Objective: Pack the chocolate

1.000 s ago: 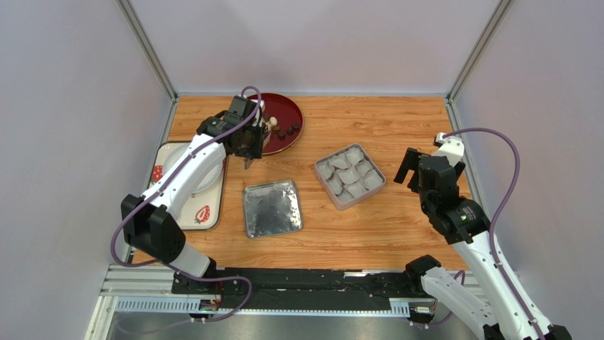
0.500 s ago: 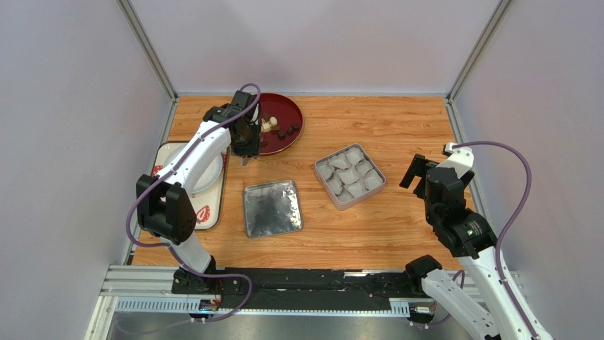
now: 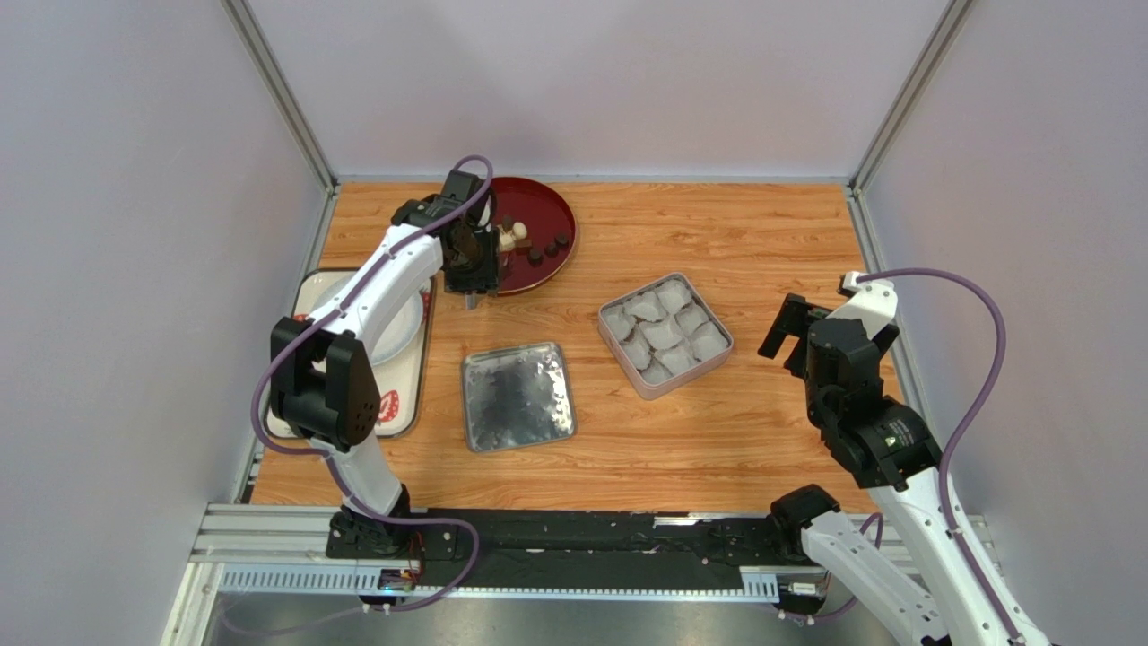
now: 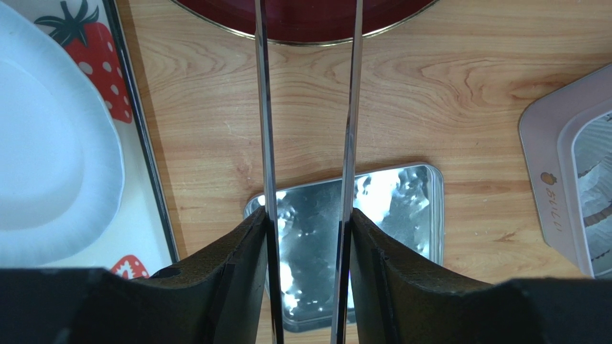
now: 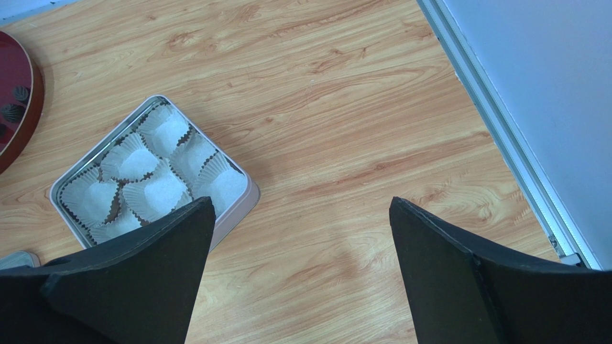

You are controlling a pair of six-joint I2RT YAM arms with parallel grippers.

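Note:
Several small dark chocolate pieces [image 3: 543, 249] and a cream one [image 3: 511, 236] lie on a round red plate [image 3: 563, 216] at the back. My left gripper [image 3: 466, 269] hangs over the plate's near-left rim, shut on metal tongs [image 4: 263, 107]. In the left wrist view the gripper [image 4: 307, 218] presses both blades, which stand apart with nothing between them. A square tin [image 3: 725, 353] lined with white paper cups [image 5: 154, 165] sits mid-table. My right gripper [image 5: 300, 204] is open above bare wood, right of the tin.
The shiny tin lid [image 3: 518, 395] lies near the table's centre, below the tongs. A white plate [image 4: 50, 158] rests on a strawberry-print tray [image 3: 391, 404] at the left edge. Walls close the table on three sides.
The left arm's elbow has swung a little right while the tongs came down slightly. The right arm has hardly moved, its gripper still open.

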